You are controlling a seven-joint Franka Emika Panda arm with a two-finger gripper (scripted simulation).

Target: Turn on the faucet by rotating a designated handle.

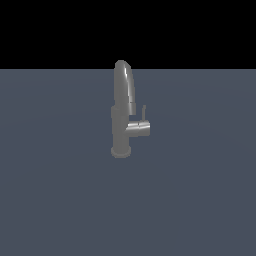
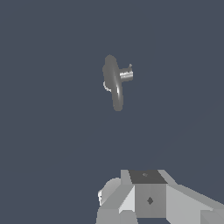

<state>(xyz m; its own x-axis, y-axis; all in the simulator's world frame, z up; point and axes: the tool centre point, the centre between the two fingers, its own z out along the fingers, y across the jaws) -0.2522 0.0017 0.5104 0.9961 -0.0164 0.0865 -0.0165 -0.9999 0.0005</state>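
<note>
The grey metallic faucet (image 1: 121, 125) stands upright on a flat grey-blue surface in the middle of the exterior view, its arched spout rising to the top. The handle (image 1: 139, 128), a short horizontal stub, sticks out of the body toward the exterior view's right, with a thin lever rod (image 1: 143, 112) standing up at its end. No arm shows in the exterior view. The wrist view looks down on the faucet (image 2: 113, 83) and handle (image 2: 127, 75) from well above. Grey blocky parts of my gripper (image 2: 148, 197) show at the picture's edge, far from the faucet; its fingers are not distinguishable.
The grey-blue floor (image 1: 60, 190) spreads around the faucet on all sides, with a black background (image 1: 50, 30) above it. Nothing else stands in view.
</note>
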